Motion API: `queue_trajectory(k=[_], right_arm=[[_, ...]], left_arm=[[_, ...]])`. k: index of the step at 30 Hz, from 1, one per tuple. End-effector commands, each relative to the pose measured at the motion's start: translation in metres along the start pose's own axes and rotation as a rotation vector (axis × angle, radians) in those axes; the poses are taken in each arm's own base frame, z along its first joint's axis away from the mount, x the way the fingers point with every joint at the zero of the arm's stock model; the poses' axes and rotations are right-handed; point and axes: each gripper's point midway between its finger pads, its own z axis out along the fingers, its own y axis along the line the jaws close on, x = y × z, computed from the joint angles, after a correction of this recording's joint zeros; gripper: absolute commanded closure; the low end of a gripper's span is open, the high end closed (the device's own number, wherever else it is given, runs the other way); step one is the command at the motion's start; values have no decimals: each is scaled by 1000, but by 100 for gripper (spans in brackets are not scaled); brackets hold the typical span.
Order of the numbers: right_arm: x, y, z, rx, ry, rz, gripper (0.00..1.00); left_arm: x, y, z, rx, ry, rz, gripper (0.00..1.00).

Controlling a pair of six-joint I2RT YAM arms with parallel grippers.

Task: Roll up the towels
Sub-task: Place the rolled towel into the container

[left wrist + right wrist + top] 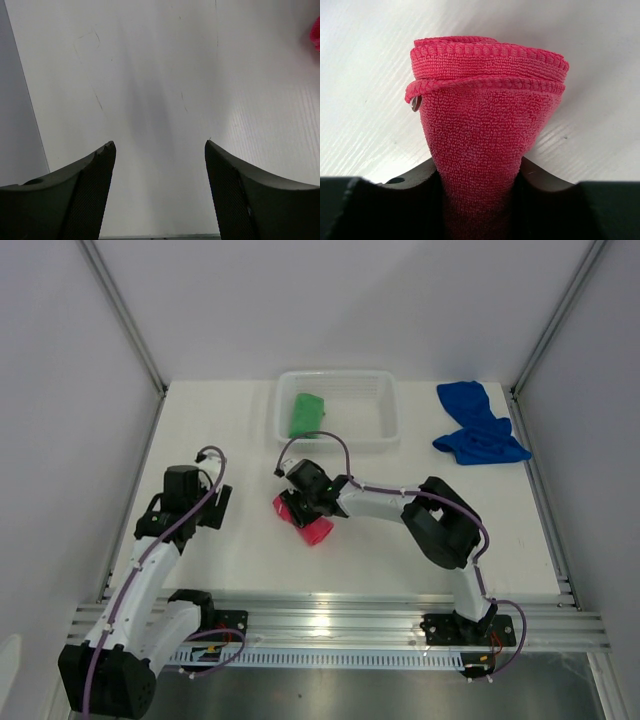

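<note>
Now, on the white table (pixel 400 560), the basket (pixel 388 435) sits just beyond my right gripper (pixel 479 172), with the green towel (pixel 306 413) rolled inside. The blue towel (pixel 478 425) lies crumpled far right, nearer my right arm. My right jaws clamp the pink towel (pixel 485 115), a roll lying diagonally mid-table; nothing stands between it and the basket. My left gripper (pixel 160 165) hangs open, empty.

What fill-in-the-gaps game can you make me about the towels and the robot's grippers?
1. The green towel sits in the basket, whose colour is ____.
2. The right gripper squeezes the pink towel, which is already ____.
3. The blue towel lies crumpled on the far ____ side.
4. The left gripper holds ____.
Missing words: white, rolled, right, nothing.
</note>
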Motion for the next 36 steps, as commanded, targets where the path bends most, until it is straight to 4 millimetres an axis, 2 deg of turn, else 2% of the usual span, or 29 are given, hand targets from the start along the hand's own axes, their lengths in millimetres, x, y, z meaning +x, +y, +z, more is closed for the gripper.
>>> queue_trajectory(k=[1,6,12,17,28,33,36], right_arm=[[38,-33,0,145,107,80,77],[17,-42,-10,195,36,118,77],[3,-52,-15,232,-23,158,80],[-21,-63,-30,262,-105,188,80],[-55,-66,-56,236,-200,216,82],[-92,-66,-80,225,-291,212,82],[-106,-74,-90,243,-315,210,83]], left_arm=[[-16,1,-1,6,-78,-68,25],[-21,2,-5,3,-100,-68,26],[-22,2,-5,3,-106,-70,26],[-22,2,-6,2,-104,-70,26],[-24,5,-5,-9,-109,-73,26],[-24,5,-3,-11,-107,-74,26],[-26,5,-3,-11,-110,-74,25]])
